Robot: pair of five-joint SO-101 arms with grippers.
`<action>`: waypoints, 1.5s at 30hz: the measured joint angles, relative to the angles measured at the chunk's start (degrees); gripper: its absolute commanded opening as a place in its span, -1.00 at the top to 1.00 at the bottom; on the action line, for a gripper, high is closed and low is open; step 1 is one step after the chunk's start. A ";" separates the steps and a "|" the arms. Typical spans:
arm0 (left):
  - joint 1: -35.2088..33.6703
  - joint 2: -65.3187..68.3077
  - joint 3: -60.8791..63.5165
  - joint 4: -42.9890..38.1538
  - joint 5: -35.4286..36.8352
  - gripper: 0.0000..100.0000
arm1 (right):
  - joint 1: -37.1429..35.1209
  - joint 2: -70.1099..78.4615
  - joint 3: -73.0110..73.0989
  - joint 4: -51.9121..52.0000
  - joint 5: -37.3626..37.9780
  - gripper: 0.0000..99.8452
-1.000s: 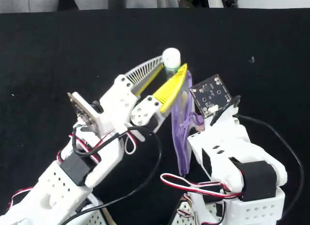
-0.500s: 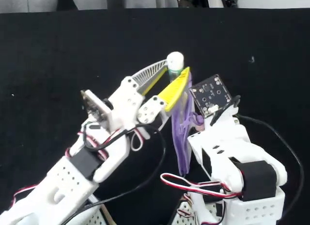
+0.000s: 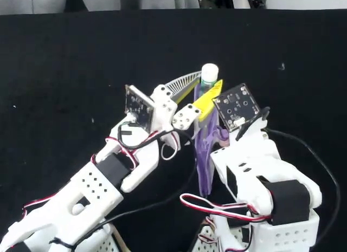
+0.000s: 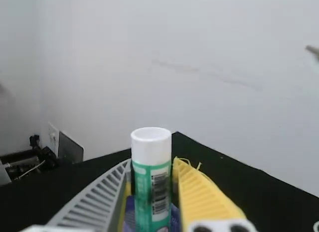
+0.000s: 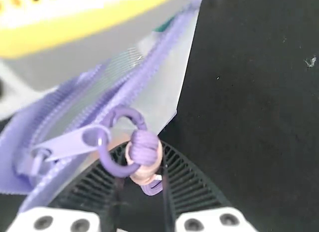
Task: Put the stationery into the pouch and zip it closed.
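Flat table (image 3: 54, 57), its top covered in matte black cloth as far as its far edge. A few tiny pale specks (image 3: 281, 66) lie on the cloth, well apart from one another.

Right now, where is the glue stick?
The glue stick is clamped in the left tool near the middle of the table, at the far end of the purple pouch, next to the right arm.

White-capped green glue stick (image 3: 209, 77), upright, at the unzipped mouth of a purple-edged clear pouch (image 3: 203, 157), edge-up.
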 measured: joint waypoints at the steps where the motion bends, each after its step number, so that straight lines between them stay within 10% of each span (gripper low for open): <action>1: 0.00 -0.70 -0.79 2.11 0.00 0.68 | 0.00 0.00 0.00 0.00 0.00 0.98; 27: -15.38 -8.97 -28.92 52.48 12.04 0.61 | -0.18 0.18 -3.69 -0.62 0.09 0.98; 45: 2.02 -39.74 -17.67 71.82 6.51 0.61 | -5.54 15.65 -22.42 -1.58 -1.49 0.98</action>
